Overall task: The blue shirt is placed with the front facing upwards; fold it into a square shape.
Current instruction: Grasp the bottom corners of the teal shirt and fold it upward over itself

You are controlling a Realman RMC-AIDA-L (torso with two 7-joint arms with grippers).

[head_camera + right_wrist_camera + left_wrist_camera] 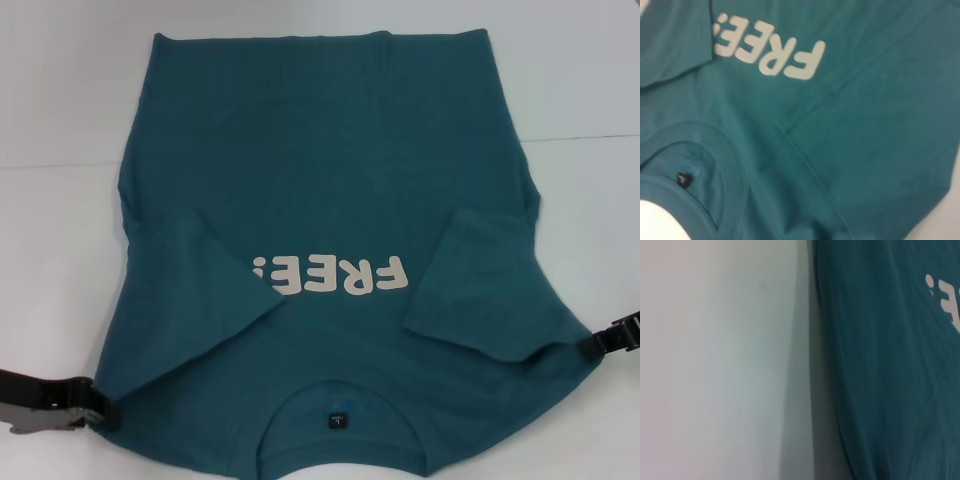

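The shirt (pixel 330 190) lies front up on the white surface (pixel 580 90), collar toward the robot, both sleeves already folded in over the chest. The left claw (pixel 95 408) sits at the shirt's near left shoulder corner and the right claw (pixel 600 343) at the near right shoulder corner; each seems to be at the cloth edge, and both are clenched on it.

Judging from this, the step in hand is taking both shoulder corners to carry the collar end away toward the hem. To do it well, both claws should pinch every layer at the corner, lift evenly, and travel together so the sleeves stay tucked.

White lettering (pixel 330 275) between the claws reads "FREE!". A small dark neck label (pixel 337 420) sits inside the collar; its print is too small to read.
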